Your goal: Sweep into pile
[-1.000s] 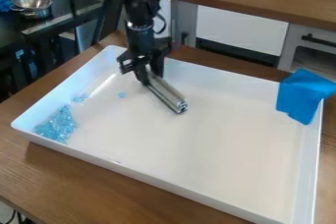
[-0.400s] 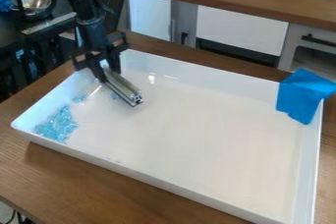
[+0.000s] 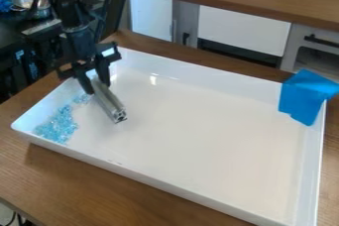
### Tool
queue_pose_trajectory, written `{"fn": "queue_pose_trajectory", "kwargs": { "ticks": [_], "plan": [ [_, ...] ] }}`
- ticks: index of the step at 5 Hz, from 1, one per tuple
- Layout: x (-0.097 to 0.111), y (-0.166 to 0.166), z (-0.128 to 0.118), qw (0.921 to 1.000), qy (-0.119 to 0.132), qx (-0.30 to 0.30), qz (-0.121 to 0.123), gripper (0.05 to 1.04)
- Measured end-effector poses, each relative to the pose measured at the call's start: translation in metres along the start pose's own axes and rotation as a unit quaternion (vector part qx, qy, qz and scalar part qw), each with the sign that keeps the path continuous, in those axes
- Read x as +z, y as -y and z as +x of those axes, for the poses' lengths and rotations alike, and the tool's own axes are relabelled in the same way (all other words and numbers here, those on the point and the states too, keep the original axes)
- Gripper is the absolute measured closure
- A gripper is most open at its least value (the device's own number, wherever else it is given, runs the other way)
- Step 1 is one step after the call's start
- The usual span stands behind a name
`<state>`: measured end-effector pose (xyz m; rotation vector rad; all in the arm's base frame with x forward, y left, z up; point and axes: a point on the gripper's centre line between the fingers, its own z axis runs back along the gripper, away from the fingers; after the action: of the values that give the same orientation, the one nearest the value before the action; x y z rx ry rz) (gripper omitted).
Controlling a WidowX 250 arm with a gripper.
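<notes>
The black gripper (image 3: 96, 80) hangs over the back left part of the white tray (image 3: 198, 136), shut on a silver metal bar (image 3: 108, 102). The bar slants down toward the tray floor, its free end pointing to the front right. Left of the bar, a heap of small light-blue pieces (image 3: 58, 126) lies in the tray's left corner. A smaller patch of blue pieces (image 3: 82, 99) sits behind that heap, close to the bar's left side.
Blue cloth or tape (image 3: 306, 96) hangs over the tray's right back corner. The tray's raised walls stand on a brown wooden table (image 3: 86, 178). A metal bowl (image 3: 29, 1) is on the dark surface at the upper left.
The gripper and bar have moved left across the tray, and lately a little toward the front. The lone blue piece seen earlier near the bar is now out of sight.
</notes>
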<state>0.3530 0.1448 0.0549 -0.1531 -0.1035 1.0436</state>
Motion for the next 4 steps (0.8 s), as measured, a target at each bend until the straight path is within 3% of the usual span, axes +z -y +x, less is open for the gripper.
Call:
{"fn": "queue_pose_trajectory", "kwargs": {
  "ticks": [1, 2, 3, 4],
  "plan": [
    [-0.002, -0.012, -0.011, 0.9996, 0.021, -0.019, 0.002, 0.714],
    [0.001, 0.000, -0.016, 0.9999, 0.014, -0.001, -0.007, 0.714],
    [0.041, 0.035, -0.002, 0.9975, 0.011, 0.043, -0.056, 0.714],
    [0.041, 0.051, 0.001, 0.9961, 0.000, 0.069, -0.055, 0.714]
  ]
}}
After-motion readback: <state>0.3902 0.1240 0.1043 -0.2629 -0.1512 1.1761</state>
